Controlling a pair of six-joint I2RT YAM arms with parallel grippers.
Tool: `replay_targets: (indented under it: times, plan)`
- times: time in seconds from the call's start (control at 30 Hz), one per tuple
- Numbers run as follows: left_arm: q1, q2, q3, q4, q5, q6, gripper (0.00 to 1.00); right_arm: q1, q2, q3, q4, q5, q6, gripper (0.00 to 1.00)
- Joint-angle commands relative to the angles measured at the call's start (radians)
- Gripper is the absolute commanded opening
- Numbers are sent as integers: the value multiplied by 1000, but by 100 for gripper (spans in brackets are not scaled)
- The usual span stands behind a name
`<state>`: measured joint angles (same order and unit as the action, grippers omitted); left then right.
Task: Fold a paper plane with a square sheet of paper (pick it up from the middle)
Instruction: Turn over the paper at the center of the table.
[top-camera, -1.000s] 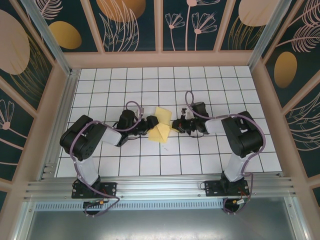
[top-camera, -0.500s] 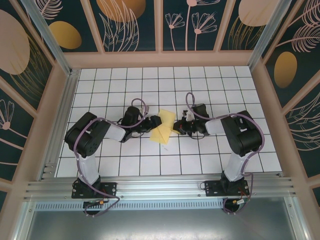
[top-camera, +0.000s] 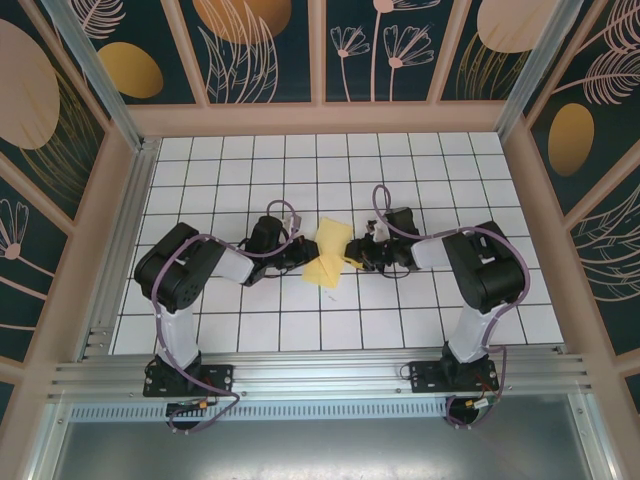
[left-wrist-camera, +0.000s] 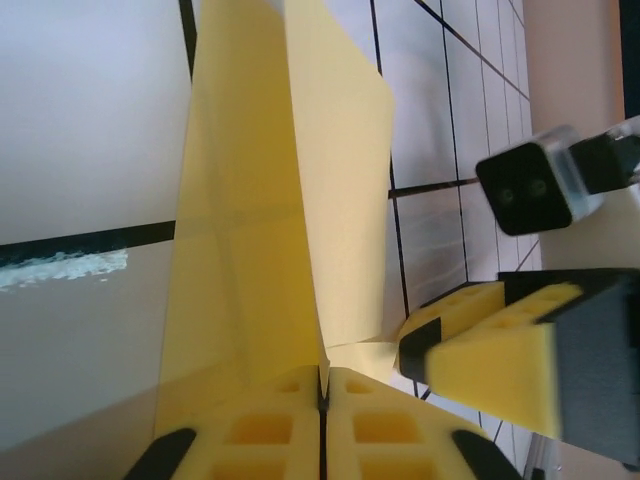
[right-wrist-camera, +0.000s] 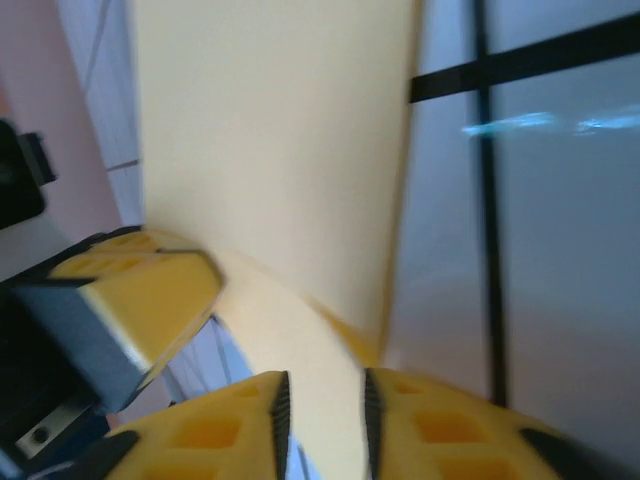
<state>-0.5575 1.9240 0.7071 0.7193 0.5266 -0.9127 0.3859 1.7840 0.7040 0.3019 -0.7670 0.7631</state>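
The half-folded square sheet of paper (top-camera: 325, 262) stands mid-table between my two grippers, its long axis running near-to-far, crosswise to them; I can't pick out a nose end. My left gripper (left-wrist-camera: 322, 385) is clamped on its left edge, the right gripper (right-wrist-camera: 327, 392) has its jaws slightly parted around the right edge, both equally near

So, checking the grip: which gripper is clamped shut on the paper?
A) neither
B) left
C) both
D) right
B: the left gripper has its pads pressed together on the paper, while the right gripper has its pads apart with the paper loose between them.
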Motion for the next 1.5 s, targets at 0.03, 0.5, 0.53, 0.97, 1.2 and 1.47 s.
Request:
replay_targets:
  times: [0.03,0.5,0.53,0.97,1.2,1.47]
  plan:
    - [-4,-56,-9,-39,-58,49,0,-20,-136,-6,-47,34,-10,47]
    - [-24,-526,257,-1080,-822,399,0,-35,-584,-58,-414,563,-114,86]
    - [-32,-523,291,-1132,-873,404,0,-35,-602,-61,-423,581,-112,87]
    - [-231,-90,653,-1580,-1289,237,0,-38,-712,-95,-492,692,-86,88]
    - [-356,184,852,-1671,-1285,179,1,-44,-726,-110,-497,693,-67,88]
    - [-400,264,917,-1491,-1072,218,9,-70,-774,-136,-514,720,-35,88]
